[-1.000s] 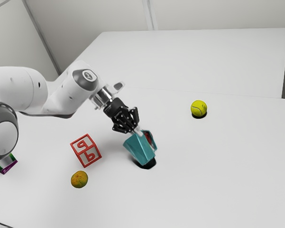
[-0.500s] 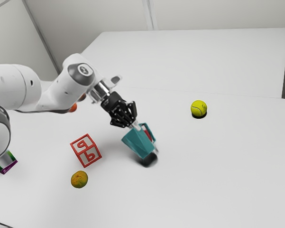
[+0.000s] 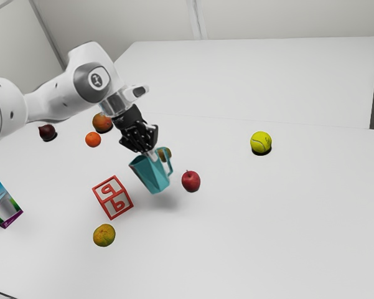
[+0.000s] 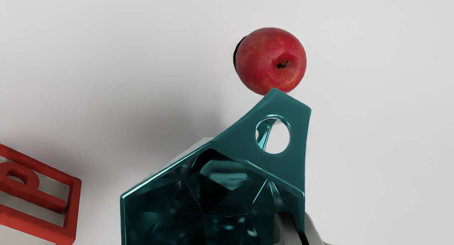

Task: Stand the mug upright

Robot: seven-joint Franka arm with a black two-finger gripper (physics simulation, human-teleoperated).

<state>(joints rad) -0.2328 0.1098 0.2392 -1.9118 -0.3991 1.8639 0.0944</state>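
In the exterior view my gripper [image 3: 150, 154] is shut on the rim of the teal mug [image 3: 152, 174]. The mug hangs tilted above the table, its opening facing up toward the hand and its handle on the exterior view's right; a shadow lies under it. In the wrist view the mug [image 4: 280, 174] shows its dark inside and its handle with a round hole. One finger of my gripper [image 4: 301, 230] is inside the mug and the other outside, with the wall between them.
A red apple [image 3: 191, 181] lies close to the mug on the handle side. The red letter block [image 3: 112, 197] and a yellowish fruit [image 3: 104, 235] are on the other side. Farther off are a tennis ball [image 3: 261, 142], an orange [image 3: 93, 139], a dark round fruit [image 3: 47, 131] and a carton [image 3: 0, 202].
My gripper has risen and moved toward the exterior view's left, carrying the mug, which has turned less tilted. The apple and several fruits behind have come into sight.
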